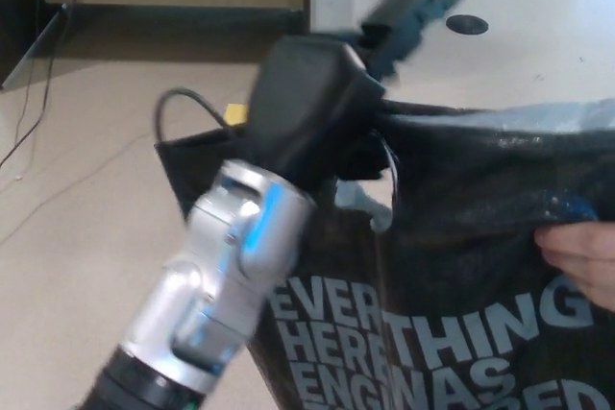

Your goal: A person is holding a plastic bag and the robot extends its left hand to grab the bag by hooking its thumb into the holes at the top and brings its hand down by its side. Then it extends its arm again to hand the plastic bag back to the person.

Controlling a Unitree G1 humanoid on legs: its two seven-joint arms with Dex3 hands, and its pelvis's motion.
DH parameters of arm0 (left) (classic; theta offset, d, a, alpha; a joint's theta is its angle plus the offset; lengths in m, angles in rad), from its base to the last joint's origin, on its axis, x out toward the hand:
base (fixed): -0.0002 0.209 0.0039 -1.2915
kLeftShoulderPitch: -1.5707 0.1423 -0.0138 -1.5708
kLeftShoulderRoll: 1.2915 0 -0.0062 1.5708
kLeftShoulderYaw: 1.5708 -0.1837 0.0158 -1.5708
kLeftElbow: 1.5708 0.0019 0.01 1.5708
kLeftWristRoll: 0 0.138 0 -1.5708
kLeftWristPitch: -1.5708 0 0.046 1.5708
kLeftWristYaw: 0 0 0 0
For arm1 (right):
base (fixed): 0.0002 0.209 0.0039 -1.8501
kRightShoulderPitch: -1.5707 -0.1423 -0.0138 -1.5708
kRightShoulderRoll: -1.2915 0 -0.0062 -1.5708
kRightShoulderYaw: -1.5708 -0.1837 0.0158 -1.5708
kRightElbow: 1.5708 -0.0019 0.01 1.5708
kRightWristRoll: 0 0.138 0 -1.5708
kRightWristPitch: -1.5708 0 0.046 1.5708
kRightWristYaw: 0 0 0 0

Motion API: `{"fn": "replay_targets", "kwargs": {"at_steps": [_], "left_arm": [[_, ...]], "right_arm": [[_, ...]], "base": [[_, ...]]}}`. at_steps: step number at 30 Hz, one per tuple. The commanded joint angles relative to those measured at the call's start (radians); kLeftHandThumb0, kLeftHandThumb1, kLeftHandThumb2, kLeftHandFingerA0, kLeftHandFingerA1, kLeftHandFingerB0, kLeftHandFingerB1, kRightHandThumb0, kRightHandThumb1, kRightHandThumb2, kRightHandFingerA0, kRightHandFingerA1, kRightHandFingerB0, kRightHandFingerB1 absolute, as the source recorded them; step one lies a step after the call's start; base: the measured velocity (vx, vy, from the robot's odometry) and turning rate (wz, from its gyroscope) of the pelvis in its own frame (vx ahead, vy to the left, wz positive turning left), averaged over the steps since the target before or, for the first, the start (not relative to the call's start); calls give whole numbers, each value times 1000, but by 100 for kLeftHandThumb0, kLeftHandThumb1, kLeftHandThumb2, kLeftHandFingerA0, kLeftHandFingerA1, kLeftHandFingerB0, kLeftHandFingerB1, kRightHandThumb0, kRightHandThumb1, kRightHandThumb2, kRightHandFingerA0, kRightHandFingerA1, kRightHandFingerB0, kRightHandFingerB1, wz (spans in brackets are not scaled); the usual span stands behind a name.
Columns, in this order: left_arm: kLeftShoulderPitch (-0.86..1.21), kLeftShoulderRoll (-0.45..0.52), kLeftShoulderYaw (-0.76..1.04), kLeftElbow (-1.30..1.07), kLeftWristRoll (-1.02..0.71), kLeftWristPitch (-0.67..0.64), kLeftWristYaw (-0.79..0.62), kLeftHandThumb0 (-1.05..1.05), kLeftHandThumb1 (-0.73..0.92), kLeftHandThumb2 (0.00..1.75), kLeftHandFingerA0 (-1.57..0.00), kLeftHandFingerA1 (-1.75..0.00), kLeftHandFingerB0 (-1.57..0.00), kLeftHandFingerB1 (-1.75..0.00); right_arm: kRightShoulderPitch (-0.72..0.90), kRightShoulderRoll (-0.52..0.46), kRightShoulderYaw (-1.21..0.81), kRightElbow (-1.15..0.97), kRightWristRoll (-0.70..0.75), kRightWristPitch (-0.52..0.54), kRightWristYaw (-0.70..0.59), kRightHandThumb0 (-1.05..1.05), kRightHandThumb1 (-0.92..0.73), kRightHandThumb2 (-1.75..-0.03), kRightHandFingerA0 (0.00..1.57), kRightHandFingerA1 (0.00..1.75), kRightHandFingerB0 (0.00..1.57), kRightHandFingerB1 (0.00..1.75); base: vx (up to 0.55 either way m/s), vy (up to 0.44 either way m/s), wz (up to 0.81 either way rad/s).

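Head view: the left hand (317, 108) sits at the top edge of the black plastic bag (461, 266), beside its handle hole (370, 189); motion blur hides the fingers, so whether it grips cannot be told. A person's hand (581, 256) holds the bag at the picture's right edge. Bare floor (86, 189) lies open on the left. The right hand is out of view.

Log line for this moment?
left hand: at handle hole of black printed plastic bag, grip unclear | person's hand: holding bag's right side | right hand: not in view
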Motion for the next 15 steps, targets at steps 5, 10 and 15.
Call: {"fn": "replay_targets", "kwargs": {"at_steps": [5,10,15], "left_arm": [[95,20,1,18,11,-90,153,-14,80,74,-86,-171,-92,-75],[102,20,27,22,30,-114,263,-11,77,77,-87,-173,-69,-141],[134,42,52,-28,42,-139,310,-15,80,78,-88,-175,-66,-145]], "right_arm": [[14,-10,1,0,-3,2,9,-33,-68,-60,71,45,56,39],[19,-8,-2,-3,0,-10,0,-33,-65,-60,73,47,56,40],[39,-4,10,-4,-9,-13,-4,-34,-68,-61,70,45,55,39]], "base": [[0,0,0],[0,0,0],[0,0,0]]}}
